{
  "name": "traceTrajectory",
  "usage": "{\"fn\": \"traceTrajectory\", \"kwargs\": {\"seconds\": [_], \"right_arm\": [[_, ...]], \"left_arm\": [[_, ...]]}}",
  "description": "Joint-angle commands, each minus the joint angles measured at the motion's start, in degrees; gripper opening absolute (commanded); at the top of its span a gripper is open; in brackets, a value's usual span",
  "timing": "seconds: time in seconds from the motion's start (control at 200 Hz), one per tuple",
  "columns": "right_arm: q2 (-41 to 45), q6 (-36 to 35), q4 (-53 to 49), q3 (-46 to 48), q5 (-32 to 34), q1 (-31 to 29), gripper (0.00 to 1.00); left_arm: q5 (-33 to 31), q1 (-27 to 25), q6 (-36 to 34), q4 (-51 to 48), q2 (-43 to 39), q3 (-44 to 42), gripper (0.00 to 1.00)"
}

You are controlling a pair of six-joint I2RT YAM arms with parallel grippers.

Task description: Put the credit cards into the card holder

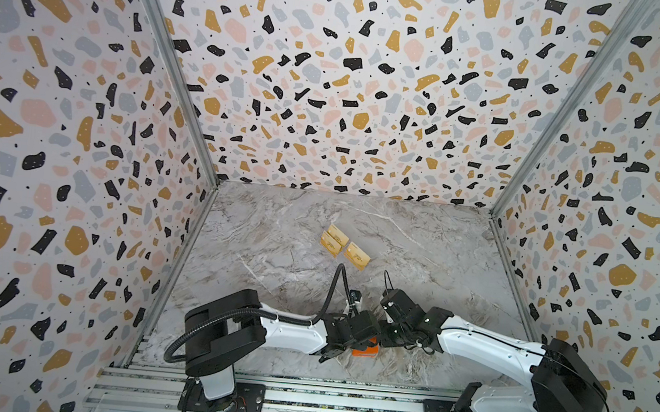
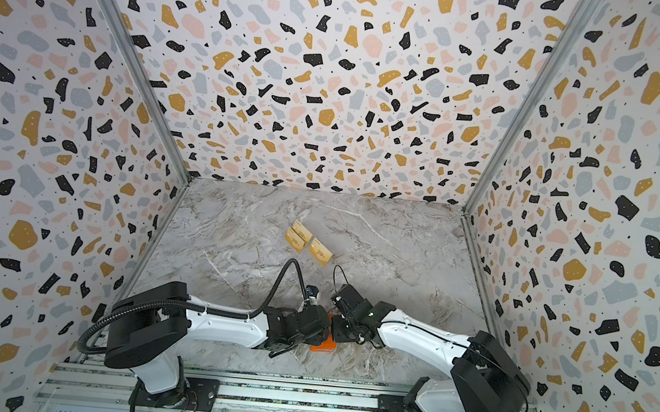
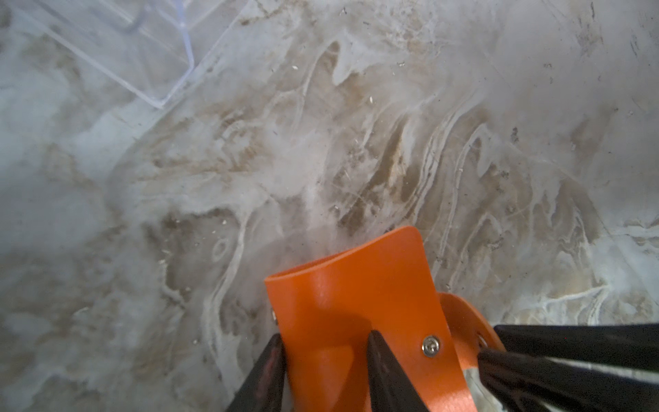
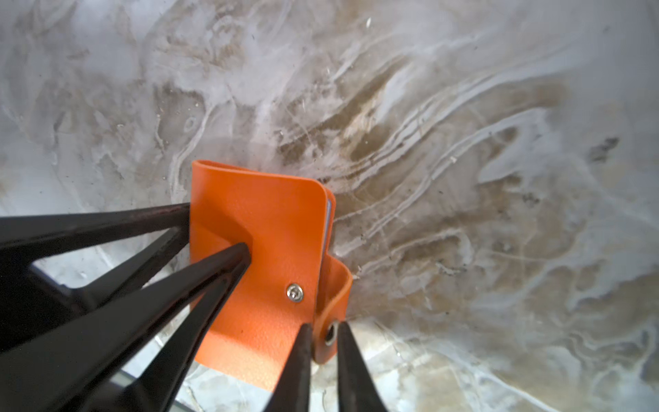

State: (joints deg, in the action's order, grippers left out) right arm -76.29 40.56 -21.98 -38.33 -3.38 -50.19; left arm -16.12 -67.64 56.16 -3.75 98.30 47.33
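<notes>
The orange card holder [image 3: 349, 296] stands off the marble near the front, between both arms; it also shows in both top views [image 1: 365, 349] [image 2: 324, 345]. My left gripper [image 3: 326, 344] is shut on its cover, one finger behind the edge and one pressed on the face. My right gripper [image 4: 325, 335] is closing on the snap strap [image 4: 335, 285] that curls round from the back. The metal snap stud [image 4: 295, 293] sits bare on the cover. Three gold credit cards [image 1: 344, 247] [image 2: 309, 243] stand leaning in the acrylic rack farther back, clear of both grippers.
A clear acrylic rack [image 3: 142, 53] stands on the marble table [image 1: 441, 248] close to the left gripper. Patterned walls [image 1: 75, 147] close the cell on three sides. An aluminium rail [image 1: 320, 402] with both arm bases runs along the front.
</notes>
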Motion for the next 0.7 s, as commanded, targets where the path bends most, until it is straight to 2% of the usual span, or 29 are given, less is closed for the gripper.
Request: {"fn": "traceTrajectory", "kwargs": {"seconds": [0.0,0.235,0.405,0.601,0.696], "right_arm": [[0.11,-0.48,-0.21,-0.7,0.84,0.18,0.13],[1.07,-0.22,0.3,-0.11,0.21,0.7,0.0],[2.13,-0.84,1.33,1.07,-2.23,2.28,0.0],[4.38,-2.1,8.18,5.04,-9.88,5.41,0.0],[5.25,-2.44,10.02,5.96,-11.42,6.26,0.0]], "left_arm": [[4.12,-0.57,-0.97,-10.79,5.1,-4.34,0.39],[4.42,-0.57,-0.79,-10.45,4.96,-4.36,0.4],[4.4,-0.57,-0.88,-10.53,4.79,-4.21,0.4],[4.42,-0.57,-0.88,-10.7,4.79,-4.3,0.4],[4.38,-0.65,-0.63,-10.79,4.62,-4.34,0.4]]}}
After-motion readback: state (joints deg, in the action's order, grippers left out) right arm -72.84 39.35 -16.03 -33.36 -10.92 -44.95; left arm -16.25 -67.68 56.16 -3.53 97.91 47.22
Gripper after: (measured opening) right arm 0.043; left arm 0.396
